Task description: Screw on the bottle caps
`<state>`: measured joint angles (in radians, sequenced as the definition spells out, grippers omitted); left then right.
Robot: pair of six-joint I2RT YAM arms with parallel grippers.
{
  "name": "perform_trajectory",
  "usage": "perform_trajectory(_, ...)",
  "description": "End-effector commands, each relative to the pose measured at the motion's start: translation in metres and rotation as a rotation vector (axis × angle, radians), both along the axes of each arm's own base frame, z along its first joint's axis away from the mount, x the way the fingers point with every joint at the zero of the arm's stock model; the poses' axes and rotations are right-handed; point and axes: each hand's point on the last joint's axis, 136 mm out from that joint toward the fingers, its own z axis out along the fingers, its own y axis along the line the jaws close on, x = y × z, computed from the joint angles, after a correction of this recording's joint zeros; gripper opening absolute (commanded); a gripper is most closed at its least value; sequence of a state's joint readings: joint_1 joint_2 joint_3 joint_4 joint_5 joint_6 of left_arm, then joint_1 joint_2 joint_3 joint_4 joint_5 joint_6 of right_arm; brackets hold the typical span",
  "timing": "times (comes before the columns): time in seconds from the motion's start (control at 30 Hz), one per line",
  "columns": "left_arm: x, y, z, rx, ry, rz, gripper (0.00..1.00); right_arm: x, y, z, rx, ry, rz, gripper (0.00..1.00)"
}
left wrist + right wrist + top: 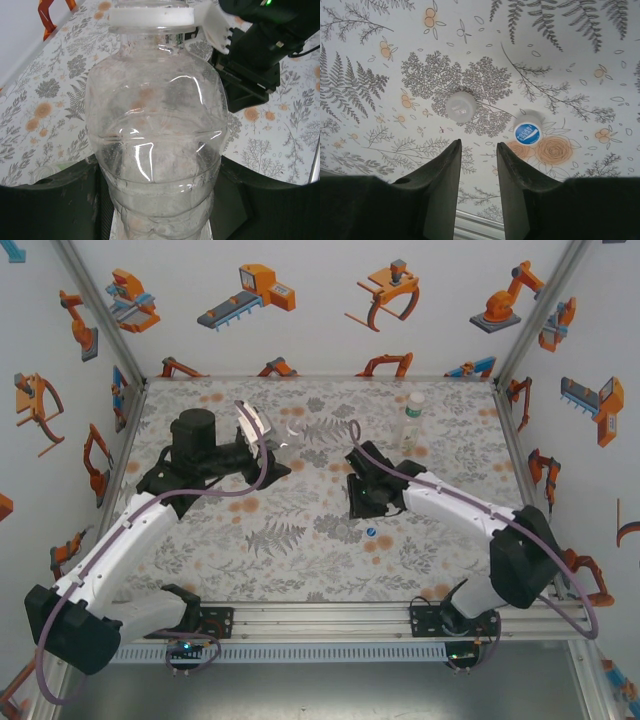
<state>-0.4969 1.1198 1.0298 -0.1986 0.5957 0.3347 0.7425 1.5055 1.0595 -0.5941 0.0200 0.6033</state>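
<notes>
Two bottles: a clear bottle (155,125) clamped in the left pincer (157,195), and a green-banded bottle (412,420) upright far right on the table (300,560); two loose caps, pale cap (461,107) and blue cap (527,134), lie just beyond the right pincer (477,150), which is nearly closed and empty.

My left pincer (255,435) had the bottle (155,140) clamped in it, out over the table, just left of the middle. The tall bottle (412,420) stood at the far right. My right pincer (477,150) hung mid-table. One loose cap (461,106) and a second cap (527,134) lay side by side on the table, not touching, just off its fingertips on the near side.
</notes>
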Motion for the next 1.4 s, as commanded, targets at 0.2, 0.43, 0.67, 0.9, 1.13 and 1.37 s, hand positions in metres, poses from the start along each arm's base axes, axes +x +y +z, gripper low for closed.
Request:
perform_trajectory(0.2, -0.002, 0.001, 0.004, -0.015, -0.018, -0.005, 0.08, -0.005, 0.028, -0.023, -0.13, 0.035, 0.056, 0.42)
perform_trajectory(0.43, -0.001, 0.0, 0.004, -0.014, -0.017, -0.004, 0.08, -0.006, 0.038, -0.043, -0.183, 0.052, 0.08, 0.46)
perform_trajectory(0.67, -0.001, 0.0, 0.004, -0.015, -0.013, -0.003, 0.08, -0.006, 0.039, -0.052, -0.194, 0.063, 0.078, 0.47)
perform_trajectory(0.9, 0.0, 0.0, 0.003, -0.014, -0.01, -0.003, 0.08, -0.007, 0.038, -0.058, -0.203, 0.071, 0.08, 0.48)
perform_trajectory(1.13, 0.0, 0.0, 0.002, -0.014, -0.008, -0.003, 0.08, -0.008, 0.038, -0.067, -0.208, 0.083, 0.077, 0.48)
perform_trajectory(1.37, 0.0, 0.0, 0.002, -0.015, -0.004, -0.001, 0.08, -0.009, 0.036, -0.076, -0.21, 0.088, 0.071, 0.48)
